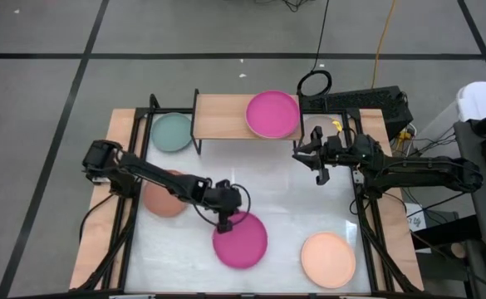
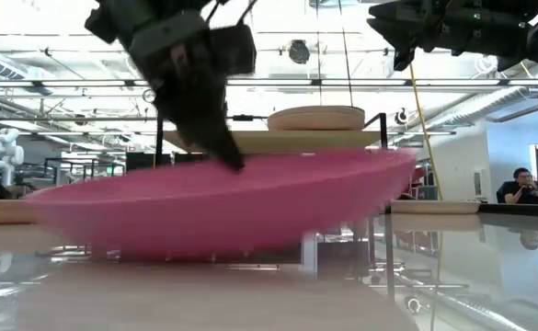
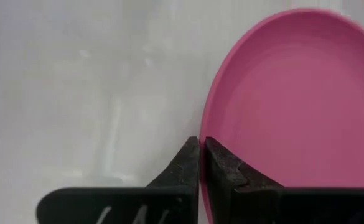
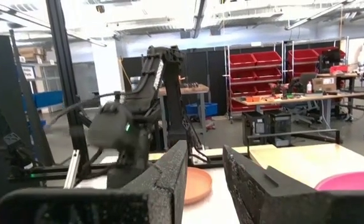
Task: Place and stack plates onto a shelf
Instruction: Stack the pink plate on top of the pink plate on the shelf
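A magenta plate (image 1: 243, 241) sits near the middle of the table's front, and my left gripper (image 1: 224, 223) is shut on its far-left rim. A second magenta plate (image 1: 272, 114) lies flat on the right half of the light-wood shelf (image 1: 218, 118). A teal plate (image 1: 172, 131) lies by the shelf's left end. A terracotta plate (image 1: 166, 199) lies under my left arm, and a peach plate (image 1: 328, 259) is at the front right. My right gripper (image 1: 319, 169) hovers open in front of the shelf's right end, touching nothing. My left gripper pinches the magenta plate's rim (image 3: 210, 121) between its two fingers (image 3: 182, 165), one outside the rim and one on the plate's inner side. The fingers come from above, slanting down. In the low view the plate (image 2: 250, 202) is tilted; whether it is clear of the table, I cannot tell.
The shelf's left half is bare wood. Black frame rails run along the table's left (image 1: 130, 208) and right (image 1: 367, 224) sides. White table surface (image 1: 292, 208) lies open between the held plate and the shelf. A person sits far off in the room (image 2: 523, 184).
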